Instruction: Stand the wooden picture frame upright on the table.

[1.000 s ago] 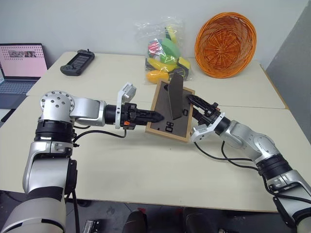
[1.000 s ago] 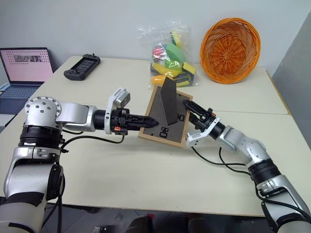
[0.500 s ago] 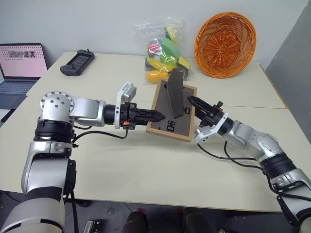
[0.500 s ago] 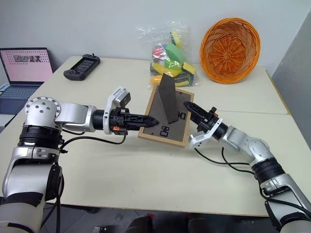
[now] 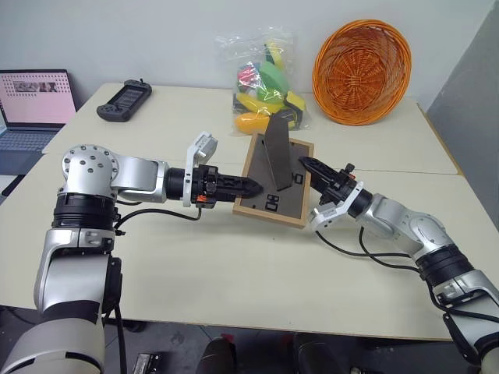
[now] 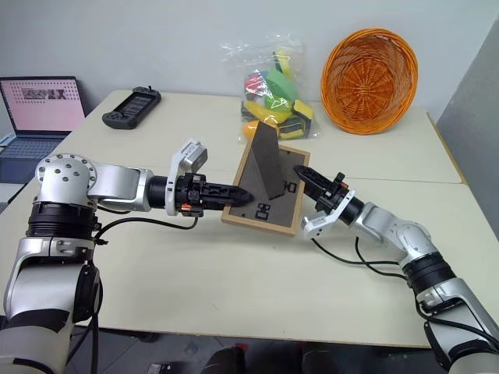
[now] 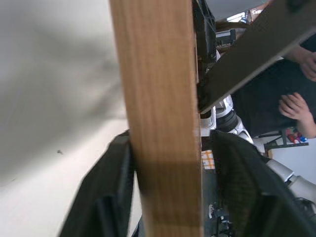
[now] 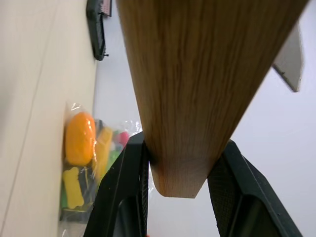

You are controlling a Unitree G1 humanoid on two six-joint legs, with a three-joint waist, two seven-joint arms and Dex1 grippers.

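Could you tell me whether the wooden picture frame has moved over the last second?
No. The wooden picture frame has stayed practically still: its near edge sat in the same place a second ago, like the orange basket, which has not shifted.

The wooden picture frame (image 5: pixel 274 181) is turned away, so its front is hidden; its black marks are too small to read.

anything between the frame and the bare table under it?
Nothing visible. The wooden picture frame sits tilted between the left tool and right tool, fold-out stand open; the table around its base is bare.
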